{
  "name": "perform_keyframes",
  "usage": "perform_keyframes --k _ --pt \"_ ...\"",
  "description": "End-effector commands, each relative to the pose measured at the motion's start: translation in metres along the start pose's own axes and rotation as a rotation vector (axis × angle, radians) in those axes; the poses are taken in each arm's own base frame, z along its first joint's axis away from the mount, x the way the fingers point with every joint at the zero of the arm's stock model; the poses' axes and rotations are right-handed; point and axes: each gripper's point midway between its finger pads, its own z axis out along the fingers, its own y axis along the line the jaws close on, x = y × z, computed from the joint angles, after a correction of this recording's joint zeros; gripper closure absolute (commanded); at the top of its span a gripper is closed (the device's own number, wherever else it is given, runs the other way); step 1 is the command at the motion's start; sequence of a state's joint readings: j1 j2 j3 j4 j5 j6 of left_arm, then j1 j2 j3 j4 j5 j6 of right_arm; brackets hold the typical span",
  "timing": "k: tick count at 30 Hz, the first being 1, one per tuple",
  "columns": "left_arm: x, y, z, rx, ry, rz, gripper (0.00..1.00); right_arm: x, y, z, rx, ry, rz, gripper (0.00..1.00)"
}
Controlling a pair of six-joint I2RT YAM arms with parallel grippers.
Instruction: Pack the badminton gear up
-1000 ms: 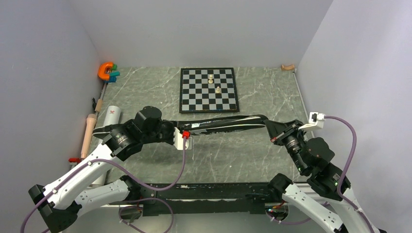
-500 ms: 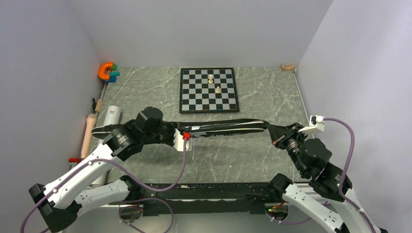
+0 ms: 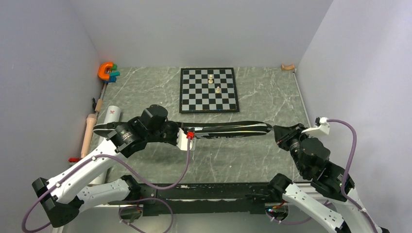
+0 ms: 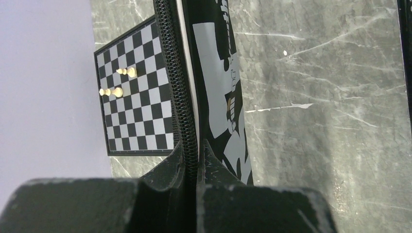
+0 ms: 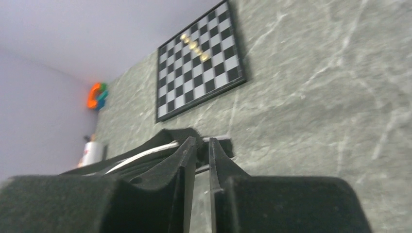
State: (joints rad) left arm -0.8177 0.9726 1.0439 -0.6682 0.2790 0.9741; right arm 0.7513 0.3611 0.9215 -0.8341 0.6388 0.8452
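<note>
Grey marbled table (image 3: 252,160) carried chessboard (image 3: 209,90) at far centre and white tube (image 3: 112,114) near left wall. Black bag (image 3: 228,128) spanned table middle, left to right, on near side of chessboard. Left hand (image 4: 197,155) clamped bag's zippered edge partway along. Right hand (image 5: 201,145) had let go of bag's right tip, fingers nearly together. Bag was held by left hand only.
</note>
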Motion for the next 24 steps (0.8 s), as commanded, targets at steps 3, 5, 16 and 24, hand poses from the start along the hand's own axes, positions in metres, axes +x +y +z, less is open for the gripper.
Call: perform_keyframes --k 3,5,16,24 --pt "-0.021 0.022 -0.014 -0.058 -0.03 0.049 1.0 -0.039 -0.016 -0.012 0.086 -0.135 0.007 0.48" --pt "-0.022 0.017 -0.011 -0.029 -0.029 0.055 1.0 -0.054 -0.011 -0.018 0.072 -0.172 0.018 0.41" --pt "-0.054 -0.034 0.02 0.208 -0.095 0.077 1.0 -0.088 0.025 -0.016 0.018 -0.233 -0.015 0.3" --pt "-0.07 -0.058 0.058 0.349 -0.11 -0.131 1.0 -0.068 0.037 0.003 0.004 -0.182 -0.034 0.3"
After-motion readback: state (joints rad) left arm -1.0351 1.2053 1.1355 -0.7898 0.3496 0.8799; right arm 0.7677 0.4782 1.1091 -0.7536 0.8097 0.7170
